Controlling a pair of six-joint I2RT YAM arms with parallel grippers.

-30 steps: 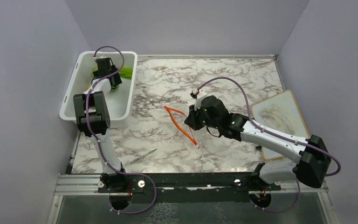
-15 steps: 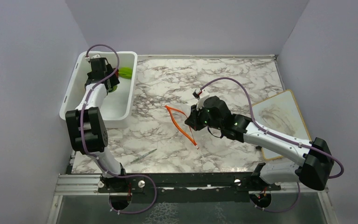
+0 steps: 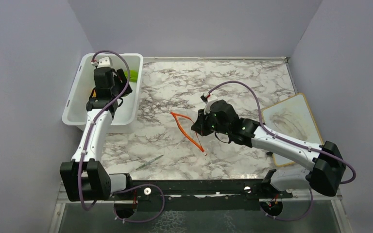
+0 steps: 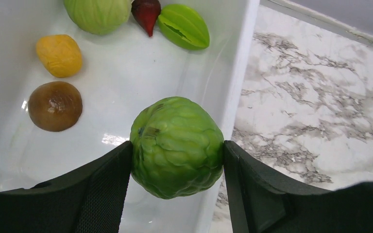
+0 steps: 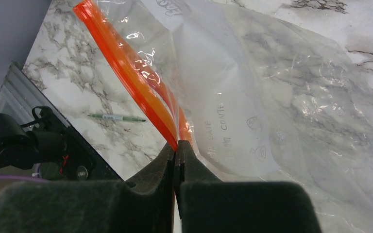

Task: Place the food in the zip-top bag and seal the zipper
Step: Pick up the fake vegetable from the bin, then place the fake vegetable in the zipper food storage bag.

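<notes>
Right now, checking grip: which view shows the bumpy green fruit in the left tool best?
Left wrist: the bumpy green fruit fills the centre, pinched in the left tool over the white tub. Top external hides it under the left arm; right wrist misses it, facing the zip-top bag.

A bumpy green fruit (image 4: 177,145) is held above the tub (image 4: 243,73) edge. The clear zip-top bag (image 5: 281,97) is held above the desk (image 5: 63,82) in the right tool, its orange zipper (image 5: 136,87) parted.
</notes>
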